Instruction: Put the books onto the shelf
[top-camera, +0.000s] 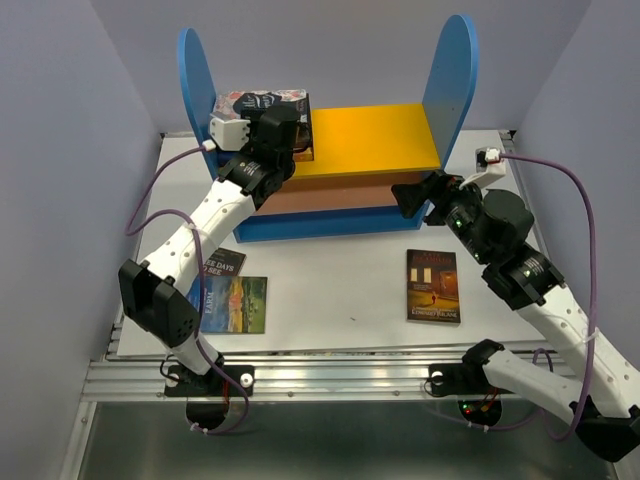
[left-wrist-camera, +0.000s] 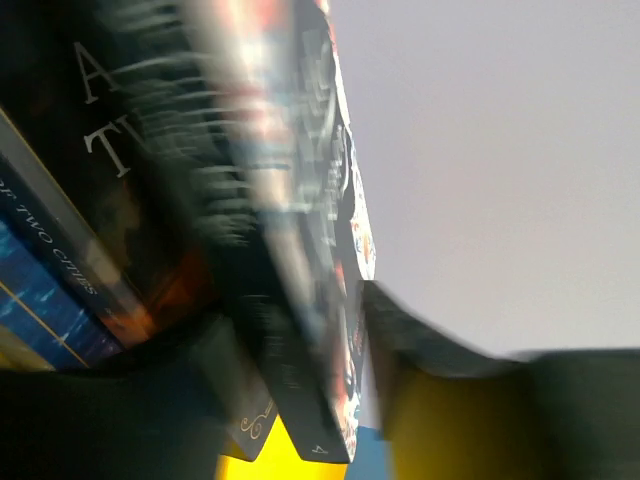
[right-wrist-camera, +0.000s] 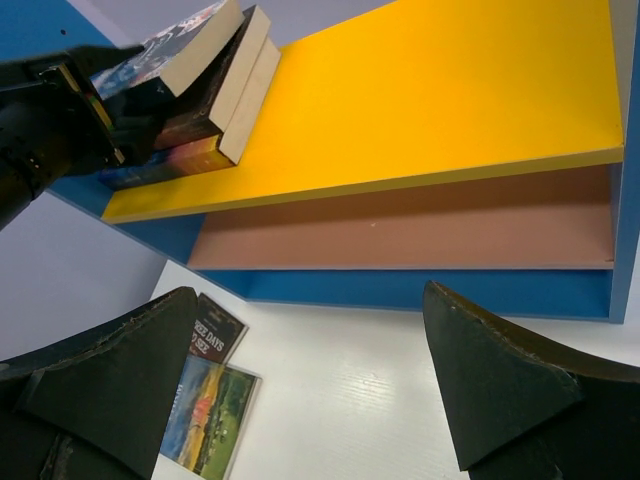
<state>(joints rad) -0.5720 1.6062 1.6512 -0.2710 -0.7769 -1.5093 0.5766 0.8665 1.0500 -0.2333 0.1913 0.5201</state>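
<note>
The shelf (top-camera: 370, 140) stands at the back, with a yellow top board (right-wrist-camera: 430, 90) between blue side panels. Three books (top-camera: 262, 103) lie stacked flat beside its left panel on that board (right-wrist-camera: 215, 70). My left gripper (top-camera: 290, 140) is at their near end. Its fingers straddle the top patterned book (left-wrist-camera: 345, 230), with a thin gap showing by the right finger (left-wrist-camera: 400, 340); the view is blurred. My right gripper (top-camera: 410, 195) hangs open and empty in front of the shelf's lower boards (right-wrist-camera: 308, 295). Three more books lie flat on the table.
On the white table a dark-covered book (top-camera: 433, 285) lies right of centre. A landscape-cover book (top-camera: 232, 303) and a dark "Three Days to See" book (top-camera: 222, 262) overlap at the left, under the left arm. The pinkish lower board (right-wrist-camera: 400, 225) holds nothing.
</note>
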